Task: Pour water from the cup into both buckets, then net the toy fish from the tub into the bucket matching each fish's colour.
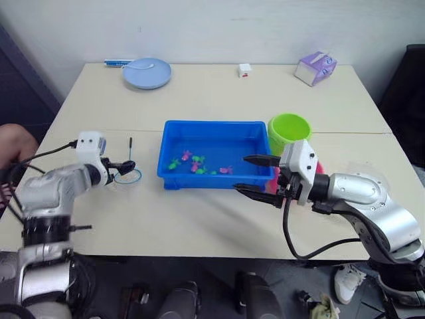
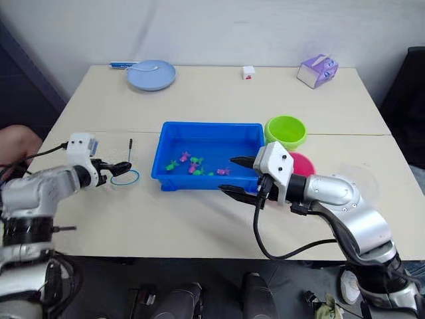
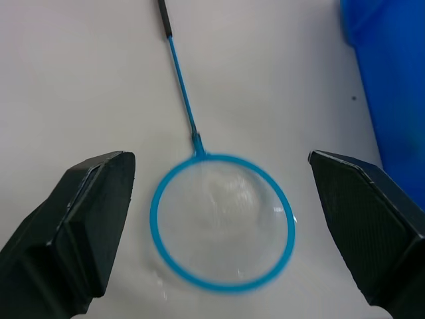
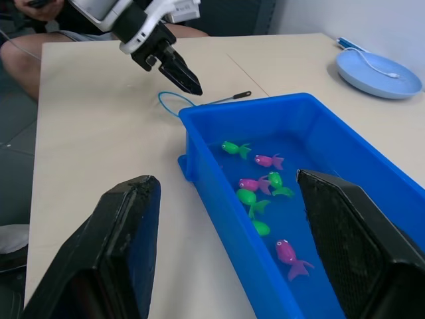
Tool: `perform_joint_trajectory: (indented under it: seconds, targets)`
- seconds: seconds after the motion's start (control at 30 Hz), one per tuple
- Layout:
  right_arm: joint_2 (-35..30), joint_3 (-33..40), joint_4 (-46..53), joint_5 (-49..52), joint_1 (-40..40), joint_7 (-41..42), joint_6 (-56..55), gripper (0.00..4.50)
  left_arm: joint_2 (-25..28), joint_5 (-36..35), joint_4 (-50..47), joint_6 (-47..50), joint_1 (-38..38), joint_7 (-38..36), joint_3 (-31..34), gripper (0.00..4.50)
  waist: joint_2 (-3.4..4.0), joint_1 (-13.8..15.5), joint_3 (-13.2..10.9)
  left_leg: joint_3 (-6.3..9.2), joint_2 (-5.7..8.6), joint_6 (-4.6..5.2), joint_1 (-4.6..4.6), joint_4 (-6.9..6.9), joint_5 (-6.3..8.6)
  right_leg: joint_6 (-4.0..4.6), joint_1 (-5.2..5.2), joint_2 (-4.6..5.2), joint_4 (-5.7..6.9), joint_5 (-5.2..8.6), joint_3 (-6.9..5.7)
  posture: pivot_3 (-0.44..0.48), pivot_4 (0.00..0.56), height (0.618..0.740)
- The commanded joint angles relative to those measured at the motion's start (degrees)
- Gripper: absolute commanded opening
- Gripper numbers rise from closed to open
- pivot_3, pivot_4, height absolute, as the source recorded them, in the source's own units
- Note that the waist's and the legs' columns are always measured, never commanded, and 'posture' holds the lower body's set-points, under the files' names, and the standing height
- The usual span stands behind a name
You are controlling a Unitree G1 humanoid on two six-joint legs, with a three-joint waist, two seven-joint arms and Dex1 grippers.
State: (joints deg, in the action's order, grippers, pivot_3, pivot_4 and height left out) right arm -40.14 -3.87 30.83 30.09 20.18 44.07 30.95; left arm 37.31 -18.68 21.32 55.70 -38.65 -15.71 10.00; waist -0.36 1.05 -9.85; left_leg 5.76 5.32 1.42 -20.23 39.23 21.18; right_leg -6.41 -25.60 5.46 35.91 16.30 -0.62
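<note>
The small round net with its light-blue hoop (image 3: 223, 222) lay flat on the beige surface (image 1: 199, 226) left of the bright blue plastic tub (image 1: 214, 154). The left claw (image 3: 222, 232) hovered wide open and empty over the hoop; the thin dark handle (image 3: 164, 18) ran straight away from it.

Behind our right gripper (image 1: 257, 175) the pink bucket (image 2: 302, 163) is mostly hidden by the wrist. Beyond our left gripper (image 3: 219, 219), the net (image 3: 222, 229) has its handle cut off, and the tub (image 3: 388, 86) shows just 1 edge.
</note>
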Motion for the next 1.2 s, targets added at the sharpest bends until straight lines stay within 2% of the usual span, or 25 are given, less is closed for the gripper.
perform_joint_trajectory:
  seconds: [0.03,0.2,0.37,0.4,0.43,0.5,0.7,0.77,0.83,0.9,0.97,1.07,1.13,1.2]
  targets:
    - [0.13,2.44,5.18,-0.3,-1.48,-3.14,1.05,4.48,-1.99,5.92,17.9,-8.75,-9.31,-1.07,-3.98,4.5,-0.03,0.22,-0.01,0.04,0.01,0.0,0.0,0.01,0.0,0.0,0.0,0.02,0.04,0.0,-0.09,0.0,0.15,0.74]
    - [0.03,3.47,8.39,-0.24,-3.64,-6.02,2.61,4.48,-5.5,10.13,37.0,-19.06,-18.78,0.36,-5.16,4.5,-0.06,0.29,0.0,0.04,0.04,0.0,-0.06,0.09,0.0,-0.01,-0.01,0.04,0.03,-0.01,-0.18,0.0,0.15,0.74]
    - [0.08,5.06,11.81,0.35,-5.75,-8.99,4.5,4.48,-7.98,12.24,47.2,-24.39,-22.55,1.47,-4.88,4.5,-0.06,0.32,0.01,0.05,0.04,0.0,-0.07,0.12,0.0,-0.02,-0.02,0.05,0.08,-0.01,-0.2,0.0,0.15,0.74]
    - [-0.02,5.39,12.36,0.38,-6.14,-9.43,4.81,4.5,-8.26,12.4,48.27,-25.14,-22.74,1.97,-4.59,3.98,-0.06,0.34,0.01,0.05,0.04,0.0,-0.07,0.15,0.0,-0.02,-0.02,0.05,0.09,-0.01,-0.19,0.0,0.15,0.74]
    - [-0.09,5.77,12.85,0.49,-6.45,-9.82,5.12,4.5,-8.47,12.08,49.11,-25.26,-22.98,2.22,-3.91,3.79,-0.06,0.35,0.01,0.05,0.04,0.0,-0.07,0.18,0.0,-0.02,-0.01,0.06,0.11,-0.01,-0.19,0.0,0.15,0.74]
    - [-0.12,6.49,13.62,0.81,-6.84,-10.45,5.74,4.5,-8.71,11.76,50.39,-25.71,-23.45,2.62,-2.69,3.04,-0.07,0.43,0.02,0.05,0.06,0.0,-0.08,0.28,0.0,-0.03,0.01,0.07,0.16,-0.02,-0.17,0.0,0.15,0.74]
    - [-0.74,8.29,14.64,1.06,-7.04,-11.01,6.71,4.5,-9.02,12.01,52.04,-26.94,-24.06,3.56,-0.28,0.49,-0.08,0.64,0.02,0.07,0.14,0.01,-0.09,0.36,0.0,-0.06,0.03,0.12,0.2,-0.03,-0.17,0.0,0.15,0.74]
    - [-0.88,8.91,14.48,1.98,-6.94,-10.68,7.33,4.5,-8.82,12.09,52.01,-27.12,-24.18,3.08,0.14,0.08,-0.08,0.65,0.02,0.08,0.14,0.02,-0.09,0.38,0.0,-0.07,0.04,0.12,0.21,-0.04,-0.18,0.0,0.15,0.74]
    - [-1.44,9.65,14.28,3.52,-7.03,-9.77,8.16,4.5,-8.26,11.99,51.54,-27.57,-24.37,1.75,0.62,0.08,-0.08,0.63,0.02,0.08,0.14,0.02,-0.1,0.38,0.0,-0.07,0.04,0.12,0.21,-0.04,-0.18,0.0,0.15,0.74]
    - [-2.24,10.36,14.28,4.89,-7.05,-8.74,8.81,4.5,-7.35,12.26,50.56,-29.07,-24.63,-1.23,0.45,0.08,-0.08,0.61,0.02,0.09,0.14,0.02,-0.11,0.38,0.0,-0.07,0.04,0.12,0.22,-0.04,-0.18,0.0,0.15,0.74]
    - [-3.27,11.34,14.27,6.25,-7.05,-7.66,9.29,4.5,-6.25,13.18,48.41,-32.52,-24.78,-7.59,-1.15,0.08,-0.09,0.48,0.01,0.1,0.13,0.02,-0.15,0.41,0.0,-0.07,0.03,0.12,0.21,-0.04,-0.21,0.0,0.15,0.74]
    - [-5.7,13.27,13.62,8.86,-6.43,-5.29,10.38,4.5,-3.22,11.68,39.09,-34.95,-24.2,-27.07,-4.04,0.08,-0.11,0.28,-0.01,0.1,0.09,0.02,-0.2,0.4,0.0,-0.08,-0.01,0.1,0.19,-0.04,-0.23,0.0,0.15,0.74]
    - [-7.18,14.29,13.13,10.38,-6.35,-3.8,10.9,4.5,-1.74,9.98,32.42,-33.4,-23.06,-35.8,-5.21,0.08,-0.11,0.23,-0.01,0.11,0.05,0.01,-0.25,0.41,0.0,-0.07,-0.06,0.09,0.18,-0.04,-0.25,0.0,0.15,0.74]
    - [-8.56,14.98,12.37,11.5,-5.84,-2.47,11.1,4.5,0.9,7.91,20.12,-33.0,-19.56,-45.97,-7.6,0.08,-0.11,-0.08,-0.01,0.11,0.04,0.01,-0.25,0.39,0.0,-0.07,-0.04,0.11,0.13,-0.04,-0.22,0.0,0.15,0.74]
